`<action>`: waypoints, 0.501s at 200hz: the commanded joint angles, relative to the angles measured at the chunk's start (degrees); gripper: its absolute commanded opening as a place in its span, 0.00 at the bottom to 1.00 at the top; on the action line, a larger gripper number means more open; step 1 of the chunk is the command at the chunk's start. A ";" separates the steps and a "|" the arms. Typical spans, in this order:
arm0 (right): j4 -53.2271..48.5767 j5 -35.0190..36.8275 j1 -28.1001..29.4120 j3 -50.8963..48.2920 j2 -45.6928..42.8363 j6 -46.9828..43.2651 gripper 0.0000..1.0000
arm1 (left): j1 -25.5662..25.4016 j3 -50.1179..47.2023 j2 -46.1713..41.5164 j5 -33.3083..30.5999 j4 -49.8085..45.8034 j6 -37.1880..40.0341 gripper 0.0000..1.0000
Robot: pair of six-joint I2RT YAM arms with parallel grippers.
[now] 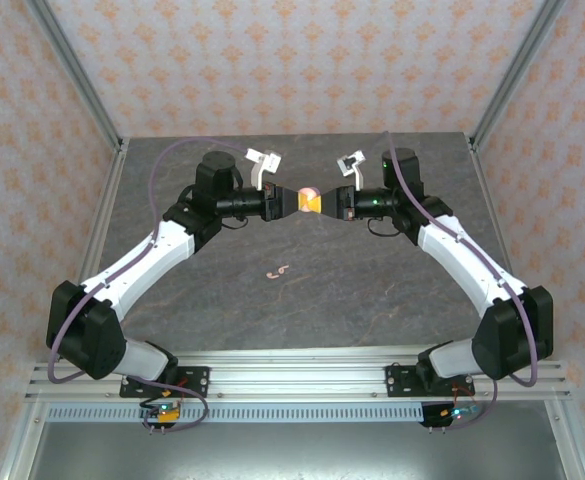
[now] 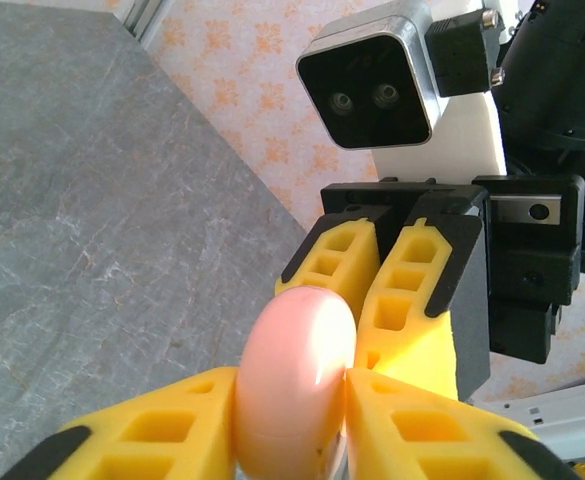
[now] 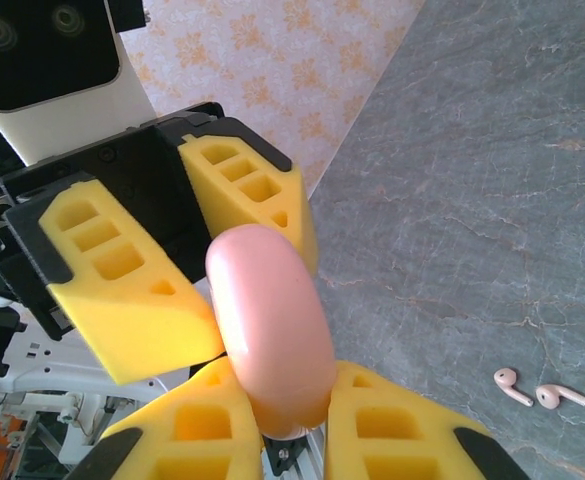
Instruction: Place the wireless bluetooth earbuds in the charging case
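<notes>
Table [image 1: 372, 300] is grey, stone-look, boxed in by wallpapered walls [image 1: 272, 60] and metal frame posts [image 1: 77, 70], with a slotted rail [image 1: 302, 365] at the near edge where both arms are bolted. Two pale pink stemmed buds lie loose on the table near its middle, well below and nearer the bases than the grippers: first earbud [image 3: 516, 386] and second earbud [image 3: 562, 396], side by side, just apart, both flat on the surface.

Both arms reach out, bend in at the elbow and point their wrists straight at each other over the back half of the table. Left gripper [image 1: 297, 200] and right gripper [image 1: 324, 200] meet tip to tip.

Pink case [image 3: 272, 330] sits between them, off the table. Left jaws are closed on one end of it and right jaws are closed on the opposite end, with the yellow pads of both pairs pressed against its flat faces. The right pair is roughly in line with the left pair.

Case is seen edge-on: a smooth, glossy, rounded pale pink pebble that reads as one closed shell. Can't make out a seam or hinge from these angles.
</notes>
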 commanded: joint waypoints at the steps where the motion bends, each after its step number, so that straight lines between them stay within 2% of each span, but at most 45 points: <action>1: 1.88 1.29 -0.48 0.07 -1.21 -0.06 0.16 | -0.84 -0.43 -0.77 2.45 -0.78 0.11 0.24; 24: 1.52 1.65 -0.44 0.14 -1.25 -0.23 0.18 | -0.85 -0.37 -0.77 1.79 -1.58 0.88 0.21; 57: -0.02 2.81 -0.76 0.29 -1.78 -1.28 0.33 | -0.70 1.07 -0.12 1.79 -5.32 3.60 0.16; 100: -3.83 1.60 -1.56 2.20 -1.82 -4.46 0.42 | -0.76 2.85 0.35 3.38 -7.53 5.48 0.15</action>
